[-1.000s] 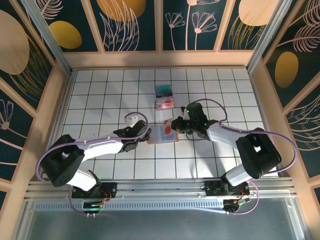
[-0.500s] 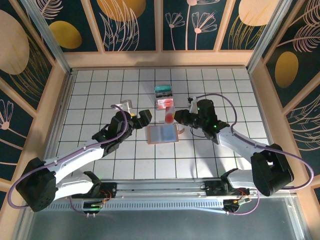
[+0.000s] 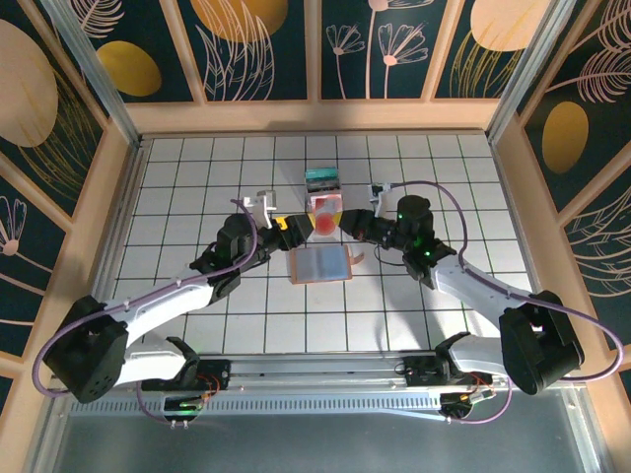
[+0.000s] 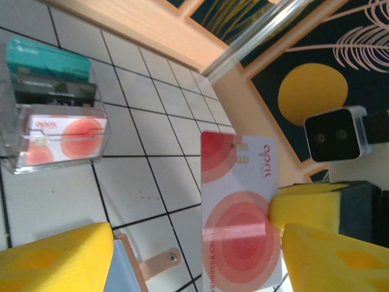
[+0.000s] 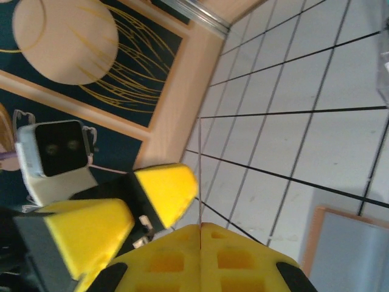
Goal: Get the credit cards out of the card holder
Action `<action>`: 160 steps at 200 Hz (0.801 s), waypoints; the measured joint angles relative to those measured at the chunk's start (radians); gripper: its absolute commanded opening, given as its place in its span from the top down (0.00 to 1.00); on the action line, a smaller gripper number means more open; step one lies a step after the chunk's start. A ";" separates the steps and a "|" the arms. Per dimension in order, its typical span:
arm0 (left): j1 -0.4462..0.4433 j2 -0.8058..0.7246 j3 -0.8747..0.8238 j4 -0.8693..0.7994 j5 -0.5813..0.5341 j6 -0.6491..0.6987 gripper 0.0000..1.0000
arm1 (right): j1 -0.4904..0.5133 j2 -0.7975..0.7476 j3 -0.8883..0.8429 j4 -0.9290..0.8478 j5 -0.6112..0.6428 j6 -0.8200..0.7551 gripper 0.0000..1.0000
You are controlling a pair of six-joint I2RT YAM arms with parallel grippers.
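Pinching a pink-white card (image 3: pixel 323 223) with a red circle in the right tool (image 3: pixel 341 221), yellow pads pressed together on one edge of it. Holds that card lifted off the white-tiled counter (image 3: pixel 197 177), just off the right tool's tips and between the two tools.

From the right wrist, shows the card (image 5: pixel 200 170) edge-on, as a thin line rising out of the closed right tool (image 5: pixel 199 234).

Spreads the left tool (image 3: pixel 290 227) wide, facing the right tool. From the left wrist, shows the card's printed face (image 4: pixel 240 225) standing between the left tool's own yellow fingers (image 4: pixel 58 258), much closer to one finger than the other. Cannot tell whether that nearer finger touches the card.

Shows the card holder (image 3: pixel 320 264) lying open and flat on the counter, just short of both tools on the side toward the arm bases. Blue-grey inside facing up, tan strap tab (image 4: pixel 159 263) sticking out on the right tool's side.

Shows a clear stand (image 4: pixel 100 143) on the counter just beyond the tools. Contains a teal card (image 3: pixel 322 178) at the end farther from the tools and a second pink-white card (image 4: pixel 64 137) at the nearer end.
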 measured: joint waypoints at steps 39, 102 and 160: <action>0.000 0.030 0.001 0.045 0.056 -0.007 0.42 | 0.000 0.000 -0.002 0.065 -0.041 0.034 1.00; 0.001 0.068 0.017 0.117 0.117 -0.029 0.67 | 0.011 0.021 -0.002 0.111 -0.069 0.049 1.00; 0.006 0.060 0.026 0.125 0.122 -0.013 1.00 | 0.013 0.040 -0.002 0.111 -0.054 0.056 0.96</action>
